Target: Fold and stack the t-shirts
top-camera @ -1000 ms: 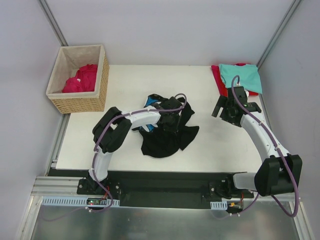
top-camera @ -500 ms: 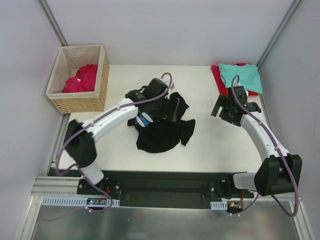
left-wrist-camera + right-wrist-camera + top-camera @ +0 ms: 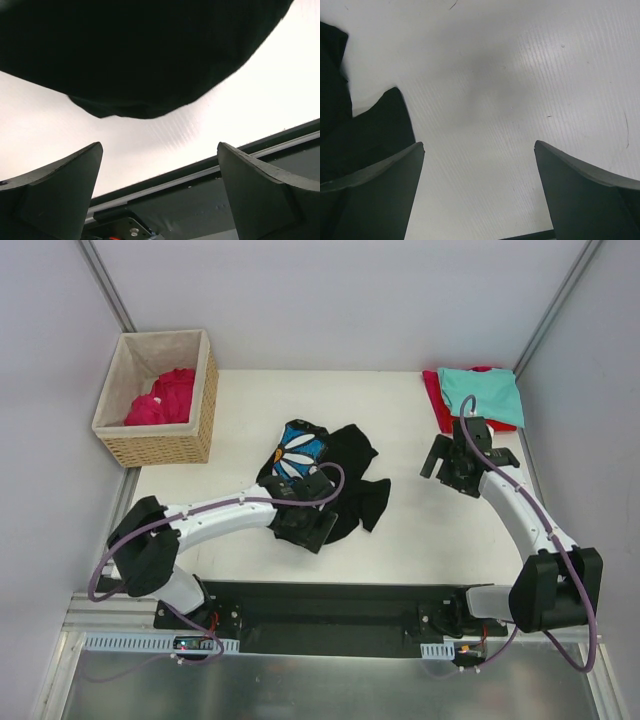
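Looked down on a white table (image 3: 430,530) boxed in by grey walls (image 3: 350,300). Found the black t-shirt (image 3: 352,455) crumpled at centre, flower print (image 3: 298,450) showing at its 11 o'clock. Found the left tool (image 3: 303,526) released, spread wide and empty, at the shirt's 7 o'clock edge. Found the right tool (image 3: 452,466) likewise released over bare table, off at the shirt's 3 o'clock. Spotted a teal t-shirt (image 3: 485,390) atop a red t-shirt (image 3: 434,400) at the table's 1 o'clock corner, and a crimson t-shirt (image 3: 165,400) in the basket (image 3: 165,447) at 10 o'clock.

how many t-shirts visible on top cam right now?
4: black flower-print shirt crumpled mid-table; teal shirt lying on a red shirt at the far right corner; crimson-pink shirt in the wicker basket, far left. More may be hidden in the basket or under the stack.
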### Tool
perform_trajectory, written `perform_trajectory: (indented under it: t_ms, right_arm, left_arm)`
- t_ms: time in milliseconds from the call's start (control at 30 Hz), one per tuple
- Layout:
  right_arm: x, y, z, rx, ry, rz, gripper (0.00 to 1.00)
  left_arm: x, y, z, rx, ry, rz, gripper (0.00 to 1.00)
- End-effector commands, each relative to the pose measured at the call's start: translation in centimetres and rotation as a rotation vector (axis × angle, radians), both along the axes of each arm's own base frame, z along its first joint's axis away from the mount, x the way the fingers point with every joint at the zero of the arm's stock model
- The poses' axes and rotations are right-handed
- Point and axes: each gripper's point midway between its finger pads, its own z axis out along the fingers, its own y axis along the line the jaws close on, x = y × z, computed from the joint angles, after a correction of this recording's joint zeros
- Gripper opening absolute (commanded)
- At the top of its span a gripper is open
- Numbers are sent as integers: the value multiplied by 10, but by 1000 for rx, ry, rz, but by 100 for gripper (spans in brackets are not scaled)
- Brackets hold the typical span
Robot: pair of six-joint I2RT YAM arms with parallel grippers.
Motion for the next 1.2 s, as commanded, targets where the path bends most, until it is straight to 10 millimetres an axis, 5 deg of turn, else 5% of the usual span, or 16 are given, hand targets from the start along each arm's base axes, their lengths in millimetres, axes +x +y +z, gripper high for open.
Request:
perform_trajectory:
  t_ms: [0,800,933,967,1000,1167]
  right_arm:
    - [1,3,13,14,-49,-1,96]
    - [-1,1,16,-1,-60,7,96]
    - [0,1,16,1,-61,10,96]
    - [-1,1,17,0,-62,12,96]
    - [-1,1,16,3,-60,10,96]
    - [-2,2,15,5,-60,10,96]
  left_arm:
    - [-8,0,-13,98,-49,21,99]
    - [32,-19,-70,324,-188,-82,99]
    - [32,-28,-83,289,-155,-93,65]
    - [32,-27,-87,295,-150,-89,23]
    - [33,-25,-89,302,-147,-80,0]
    - [25,-26,-84,265,-131,-76,0]
